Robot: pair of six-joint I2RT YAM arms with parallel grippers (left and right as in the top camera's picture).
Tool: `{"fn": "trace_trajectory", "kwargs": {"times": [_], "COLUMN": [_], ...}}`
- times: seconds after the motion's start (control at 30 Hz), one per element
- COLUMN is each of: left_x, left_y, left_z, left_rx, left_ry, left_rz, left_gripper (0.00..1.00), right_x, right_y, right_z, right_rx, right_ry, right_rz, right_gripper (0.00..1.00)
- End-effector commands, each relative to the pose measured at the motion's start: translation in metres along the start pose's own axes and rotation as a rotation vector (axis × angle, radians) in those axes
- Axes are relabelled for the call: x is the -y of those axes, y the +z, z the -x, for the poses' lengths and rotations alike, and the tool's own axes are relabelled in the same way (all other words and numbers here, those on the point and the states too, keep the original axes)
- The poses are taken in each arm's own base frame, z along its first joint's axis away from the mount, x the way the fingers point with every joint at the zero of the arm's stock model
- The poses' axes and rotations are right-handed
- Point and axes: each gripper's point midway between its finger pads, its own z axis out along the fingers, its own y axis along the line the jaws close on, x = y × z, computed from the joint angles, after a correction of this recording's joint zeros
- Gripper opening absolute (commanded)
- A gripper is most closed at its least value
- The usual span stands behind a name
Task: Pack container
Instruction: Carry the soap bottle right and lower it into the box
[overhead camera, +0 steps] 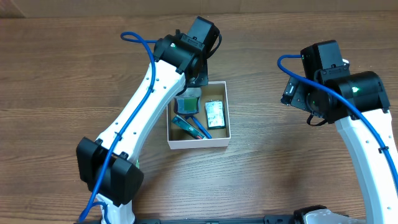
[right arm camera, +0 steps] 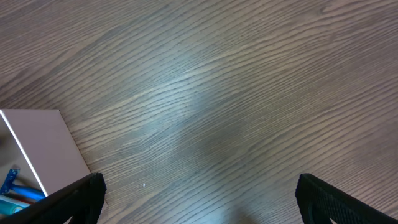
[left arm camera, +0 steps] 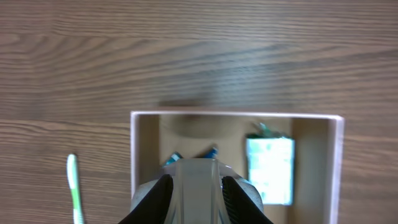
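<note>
The table (overhead camera: 62,93) is brown wood. Long dark lines run across it from left to right. It is a bit shiny on the right side, where light falls on it.

A small square container (overhead camera: 198,144) with thin white walls sits flat on the table, close to the middle. There is bare wood on all sides of it.

In the left wrist view, a thin stick (left arm camera: 74,186) lies flat on the table, left of the container. It is white and green. It is near the container but does not touch it.
</note>
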Motion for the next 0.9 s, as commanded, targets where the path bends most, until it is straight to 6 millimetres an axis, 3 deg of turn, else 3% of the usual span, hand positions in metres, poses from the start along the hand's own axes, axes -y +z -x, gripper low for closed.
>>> {"fn": "trace_trajectory", "kwargs": {"times": [0.0, 0.2, 0.47, 0.57, 0.77, 0.87], "left_x": [-0.017, -0.012, 0.003, 0.003, 0.001, 0.0], "left_y": [0.004, 0.019, 0.02, 0.026, 0.057, 0.059], "left_z": [0.013, 0.019, 0.023, 0.02, 0.002, 0.0], "left_rx": [0.072, 0.086, 0.094, 0.087, 0.056, 0.05], "left_ry": [-0.011, 0.013, 0.026, 0.031, 0.041, 0.045], "left_rz": [0.121, 0.131, 0.061, 0.065, 0.084, 0.087], "left_gripper": [0.24, 0.19, 0.25, 0.25, 0.24, 0.29], "right_x": [0.002, 0.002, 0.002, 0.002, 0.002, 0.002], "right_y": [-0.005, -0.005, -0.005, -0.005, -0.005, -0.005], "right_z": [0.005, 0.005, 0.005, 0.005, 0.005, 0.005], "right_rx": [0.024, 0.024, 0.024, 0.024, 0.024, 0.024], "right_ry": [0.016, 0.016, 0.016, 0.016, 0.016, 0.016], "right_rz": [0.004, 0.004, 0.004, 0.004, 0.004, 0.004], "right_gripper": [1.0, 1.0, 1.0, 1.0, 1.0, 1.0]}}
